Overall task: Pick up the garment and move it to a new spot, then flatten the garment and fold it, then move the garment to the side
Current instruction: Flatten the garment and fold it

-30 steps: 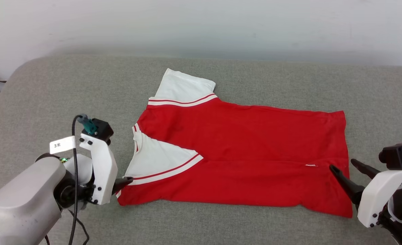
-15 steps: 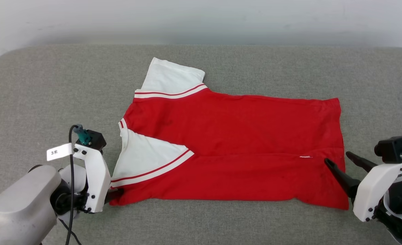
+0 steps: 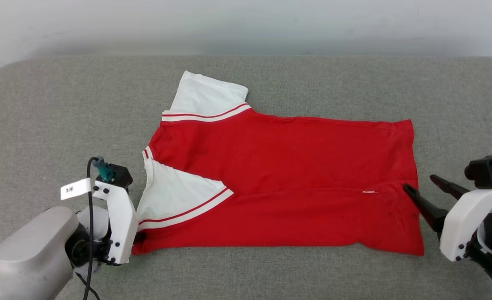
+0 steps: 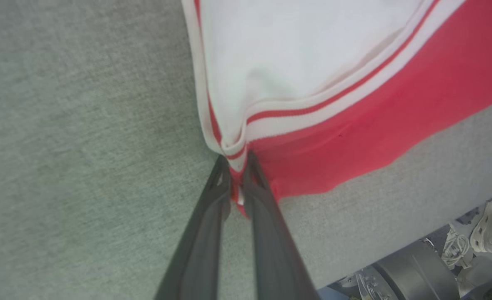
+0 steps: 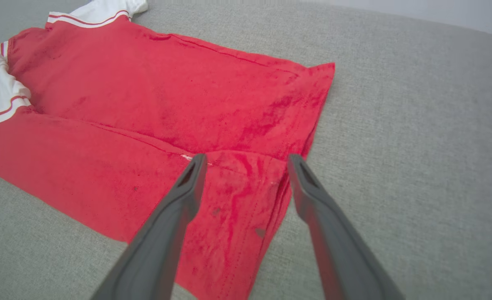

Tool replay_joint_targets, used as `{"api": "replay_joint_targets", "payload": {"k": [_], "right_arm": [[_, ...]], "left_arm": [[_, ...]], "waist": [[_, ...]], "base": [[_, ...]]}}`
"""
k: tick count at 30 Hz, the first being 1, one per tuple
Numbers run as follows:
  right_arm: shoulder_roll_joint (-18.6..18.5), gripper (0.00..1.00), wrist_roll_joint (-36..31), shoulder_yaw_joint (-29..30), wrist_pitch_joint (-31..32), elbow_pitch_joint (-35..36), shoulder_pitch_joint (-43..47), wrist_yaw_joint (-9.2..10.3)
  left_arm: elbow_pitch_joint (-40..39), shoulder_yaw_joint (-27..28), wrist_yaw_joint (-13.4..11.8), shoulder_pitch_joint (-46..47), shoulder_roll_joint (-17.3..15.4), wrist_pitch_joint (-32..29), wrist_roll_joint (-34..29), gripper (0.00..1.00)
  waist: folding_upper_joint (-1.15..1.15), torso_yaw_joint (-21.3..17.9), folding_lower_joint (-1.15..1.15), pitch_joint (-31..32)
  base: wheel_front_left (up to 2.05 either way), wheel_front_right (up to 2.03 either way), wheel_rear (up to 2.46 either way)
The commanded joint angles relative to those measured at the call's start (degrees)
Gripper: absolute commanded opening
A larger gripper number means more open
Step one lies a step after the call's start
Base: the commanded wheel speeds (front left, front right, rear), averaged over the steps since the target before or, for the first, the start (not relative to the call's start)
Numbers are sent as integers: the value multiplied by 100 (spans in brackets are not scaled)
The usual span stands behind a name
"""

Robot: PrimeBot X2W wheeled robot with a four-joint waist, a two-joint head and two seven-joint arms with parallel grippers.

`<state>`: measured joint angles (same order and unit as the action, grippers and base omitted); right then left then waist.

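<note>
Garment: I see the red garment (image 3: pixel 279 183) lying flat on the grey padded surface (image 3: pixel 62 108), collar end to my left and hem to my right, with a fold line running along its length.
Sleeves: one white sleeve (image 3: pixel 206 96) sticks out on the far side. The other (image 3: pixel 175 196) lies folded in over the red body.
Left tool: my left tool (image 3: pixel 139 238) sits at the garment's near left corner, its tips mostly hidden behind the white mount.
Right tool: my right tool (image 3: pixel 420 184) is at the hem with its fingers spread, one tip over the cloth edge and the other just beside it.
Tag: a white tag (image 3: pixel 76 188) hangs on the left arm's black cable.
</note>
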<state>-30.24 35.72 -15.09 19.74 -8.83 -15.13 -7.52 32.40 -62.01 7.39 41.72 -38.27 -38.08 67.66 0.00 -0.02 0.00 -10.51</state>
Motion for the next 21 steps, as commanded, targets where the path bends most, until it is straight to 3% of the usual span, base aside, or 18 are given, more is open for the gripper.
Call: {"api": "replay_joint_targets", "payload": {"k": [1,9,16,19,21], "right_arm": [[-35,100,-27,27,19,31,-64,7],[-628,100,92,31,765,364,-155,7],[-1188,100,402,-143,2176,776,-77,7],[-1269,100,427,-261,2950,914,2,7],[-1218,100,399,-314,3127,902,26,7]], "left_arm": [[31,-189,2,-334,113,-47,-8,0],[-304,-102,3,83,-117,480,-120,0],[-660,-178,3,171,-241,680,-187,0],[-823,-234,3,238,-251,753,-259,0],[-883,-250,4,291,-223,780,-278,0]], "waist": [[0,28,0,44],[0,158,0,263],[0,237,0,304],[0,295,0,218],[0,328,0,162]], "base": [[0,0,0],[0,0,0],[0,0,0],[0,0,0],[0,0,0]]}}
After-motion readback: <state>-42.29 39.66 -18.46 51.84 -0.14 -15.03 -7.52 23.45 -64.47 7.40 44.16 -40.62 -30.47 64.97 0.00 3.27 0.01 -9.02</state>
